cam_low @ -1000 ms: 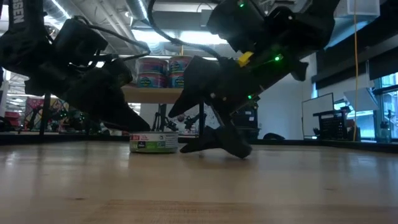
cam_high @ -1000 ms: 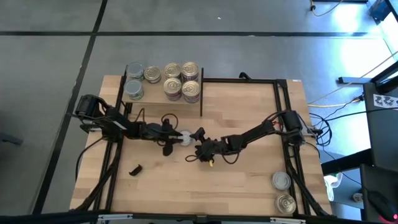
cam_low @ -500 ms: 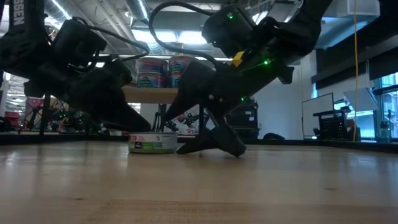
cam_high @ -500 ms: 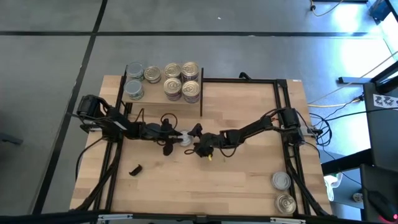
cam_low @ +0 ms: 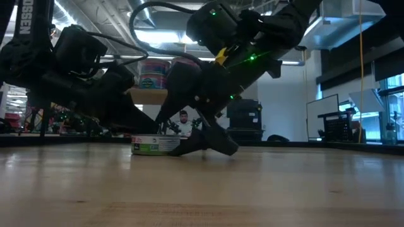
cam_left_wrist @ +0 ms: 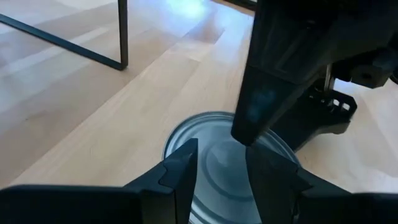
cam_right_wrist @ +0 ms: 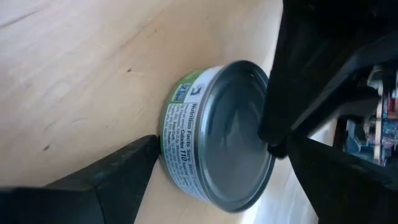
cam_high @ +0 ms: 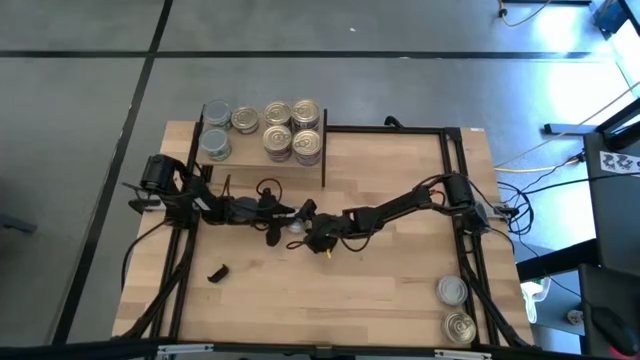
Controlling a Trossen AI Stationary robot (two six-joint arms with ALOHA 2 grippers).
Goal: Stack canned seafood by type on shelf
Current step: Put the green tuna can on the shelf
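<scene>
the silver-topped tin [cam_high: 296,224] sits flat on the table [cam_high: 400,290] near the middle, well short of the shelf [cam_high: 262,160]. the right gripper [cam_high: 308,228] has slid in from the right and now straddles it, jaws wide open; the left gripper [cam_high: 287,215], half open, presses a finger on its lid, so a handover looks close

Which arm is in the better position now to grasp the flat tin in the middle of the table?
The right, probably. Its claw is open with one finger on each side of the tin. The left claw hangs above the tin's top, its fingers too narrow to fit around it.
</scene>
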